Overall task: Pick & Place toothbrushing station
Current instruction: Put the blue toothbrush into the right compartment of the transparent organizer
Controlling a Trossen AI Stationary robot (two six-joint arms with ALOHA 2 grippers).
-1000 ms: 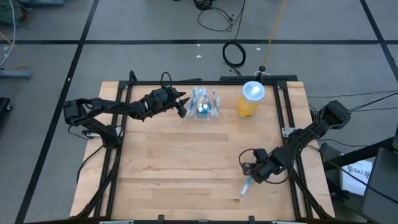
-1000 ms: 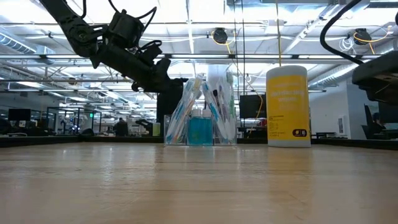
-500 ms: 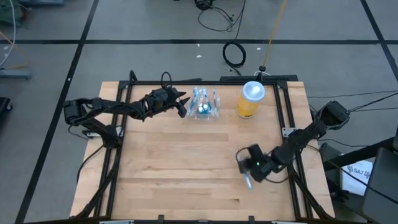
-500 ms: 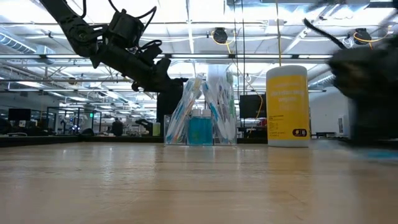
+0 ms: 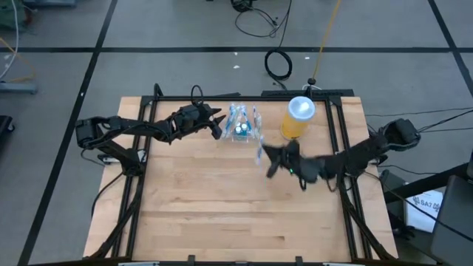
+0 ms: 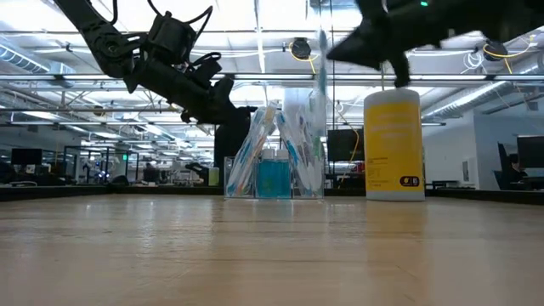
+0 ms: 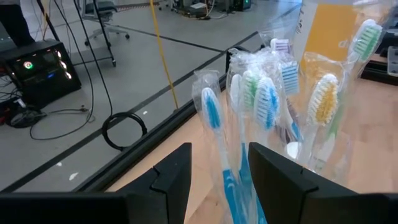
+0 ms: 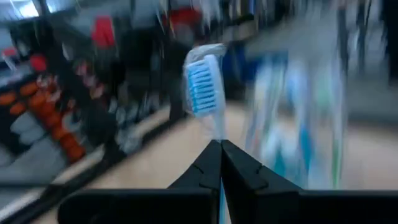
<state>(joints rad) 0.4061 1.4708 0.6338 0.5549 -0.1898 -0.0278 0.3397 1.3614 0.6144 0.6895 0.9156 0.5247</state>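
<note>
The toothbrushing station (image 5: 243,127), a clear plastic holder filled with wrapped toothbrushes, was found standing upright near the far edge of the wooden table (image 5: 222,207). A yellow jar (image 5: 297,118) with a white lid was noted on the station's right, near it but apart.

The left gripper (image 5: 217,125) was observed just beside the station on its left side, raised above the table surface in the low view. Its fingers (image 7: 171,174) were seen spread, with one wrapped brush from the station's bundle showing in the gap between them; whether contact was made could not be determined.

The right gripper (image 5: 267,164) was recorded in the air above the table, in front of the station and the jar. Its jaws were pressed together on the handle of a blue-bristled toothbrush (image 8: 203,84) in a clear wrapper, the brush head held away from the fingertips.
</note>
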